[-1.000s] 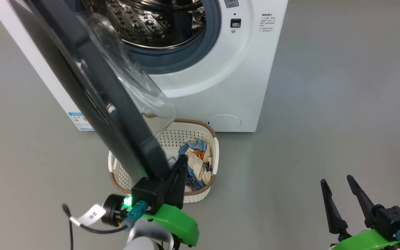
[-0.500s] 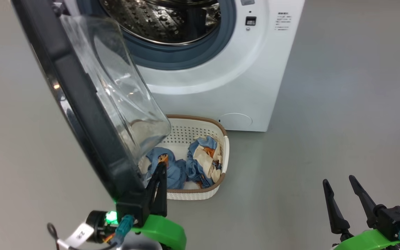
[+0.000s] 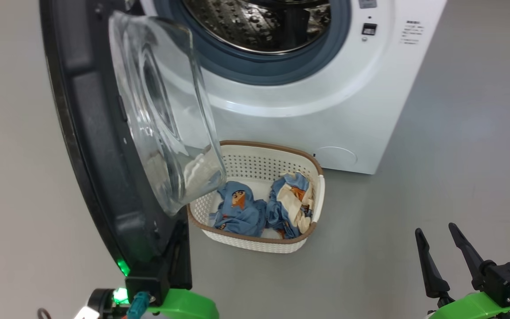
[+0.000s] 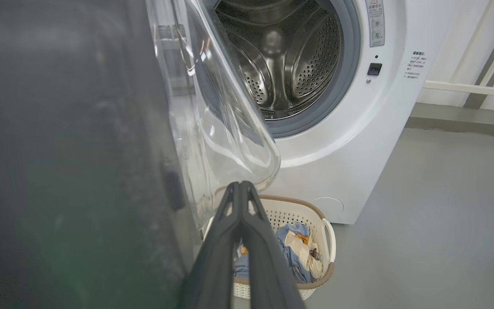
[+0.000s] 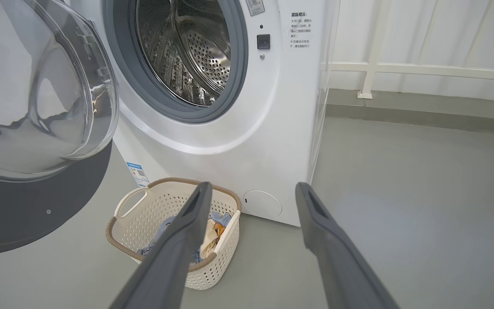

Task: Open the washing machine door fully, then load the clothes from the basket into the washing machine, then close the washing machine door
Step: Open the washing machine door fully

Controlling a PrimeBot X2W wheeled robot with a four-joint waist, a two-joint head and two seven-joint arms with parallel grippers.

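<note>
Door slip risk: the left gripper [image 4: 240,189] is closed on nothing, its fingers pressed flat together beside the inner face of the washing machine door [image 3: 91,133]. It can only push, so the fingers could slide off the rim as the door swings.
Contact: the fingers touch the door, which swings further open as they move.
Swing-back risk: the door looks short of fully open. If the push ends here, it may drift back toward the drum [image 3: 264,22].
Blocked reach risk: in the head view the door's glass bowl [image 3: 166,115] covers the 9 o'clock end of the basket [image 3: 259,145], so a reach from that side could strike the glass.
Basket risk: the basket sits on the floor [image 3: 414,199] just in front of the washing machine [image 3: 326,110], at its 6 o'clock. A low sweep by either arm could shove it.
Clothes: the two blue garments [image 3: 241,208] lie side by side inside the basket, not yet loaded.
Left arm pose: low at 7 o'clock of the basket, with the fingers pointing up along the door's lower edge.
Right arm pose: the right gripper [image 3: 435,229] hangs at 4 o'clock of the basket, well apart from it. Its fingers are spread wide, empty and pointing toward the machine.
</note>
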